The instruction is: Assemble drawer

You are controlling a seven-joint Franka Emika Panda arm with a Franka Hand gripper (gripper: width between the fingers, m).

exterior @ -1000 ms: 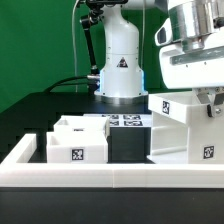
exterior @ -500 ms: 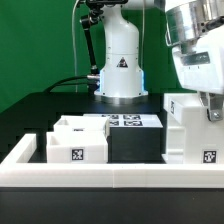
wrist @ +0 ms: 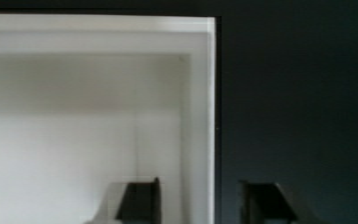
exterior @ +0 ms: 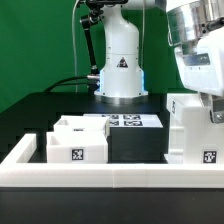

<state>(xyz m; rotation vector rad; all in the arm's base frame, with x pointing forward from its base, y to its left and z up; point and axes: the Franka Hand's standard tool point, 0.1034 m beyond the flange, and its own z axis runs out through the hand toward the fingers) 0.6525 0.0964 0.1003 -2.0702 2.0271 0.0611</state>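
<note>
One thin wall (wrist: 204,100) of the drawer housing (exterior: 195,130), at the exterior view's right, is being straddled lengthwise by the spread pincer (wrist: 202,205).

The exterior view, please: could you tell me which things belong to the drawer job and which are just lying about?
Belonging to the job:
- housing, with the hand straddling one of its walls, fingers apart
- nearer tray
- farther tray, just behind it

Just lying about:
- marker board, flat on the table
- long white rail across the front
</note>
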